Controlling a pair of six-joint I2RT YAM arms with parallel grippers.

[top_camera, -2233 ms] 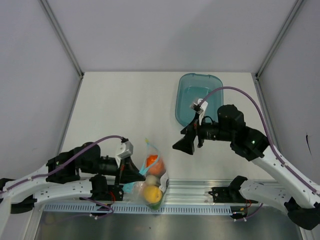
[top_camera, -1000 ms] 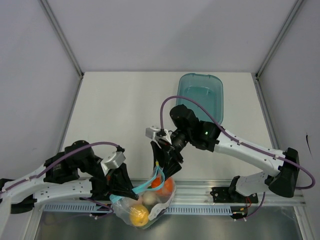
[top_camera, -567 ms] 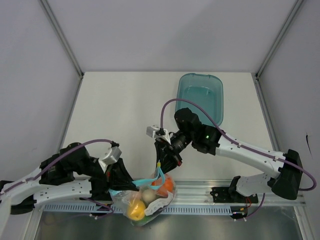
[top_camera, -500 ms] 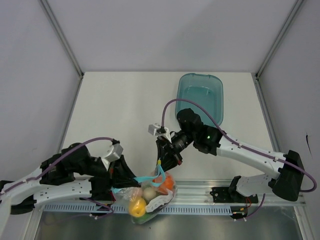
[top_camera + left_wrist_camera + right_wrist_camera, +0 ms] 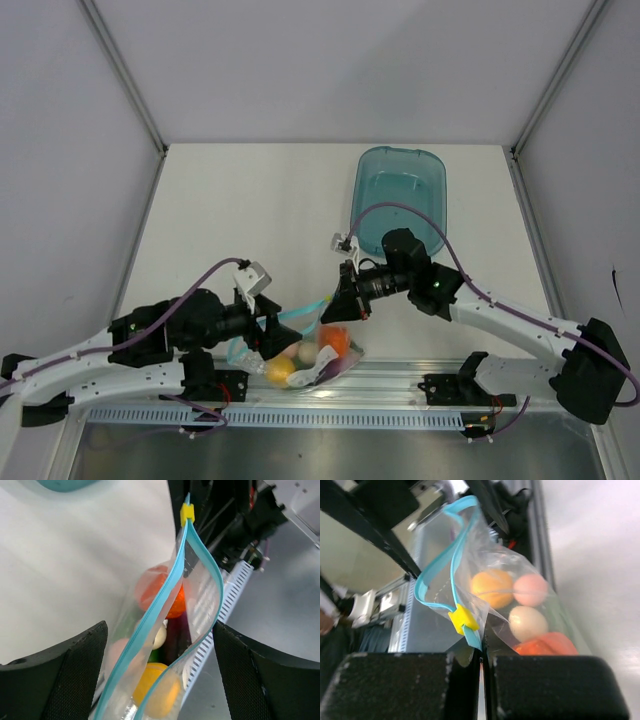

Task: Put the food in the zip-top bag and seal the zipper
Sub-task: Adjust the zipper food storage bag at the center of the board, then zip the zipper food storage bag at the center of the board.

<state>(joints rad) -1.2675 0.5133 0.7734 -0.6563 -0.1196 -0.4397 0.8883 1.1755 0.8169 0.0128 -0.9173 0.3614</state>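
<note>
The left gripper (image 5: 159,666) stands wide, its 2 fingers (image 5: 60,675) flanking the zip-top bag (image 5: 315,352) at the near edge of the table (image 5: 240,220). The food (image 5: 491,587) sits inside; the right gripper (image 5: 481,664) is clamped on the zipper (image 5: 169,585) beside its yellow slider (image 5: 462,618).

The left arm (image 5: 110,355) lies low along the near edge, and the left gripper (image 5: 272,325) points right with its fingers (image 5: 60,675) spread wide. The right arm (image 5: 500,320) reaches in bent at the elbow, and the right gripper (image 5: 338,300) points left with its jaws pressed together.
</note>
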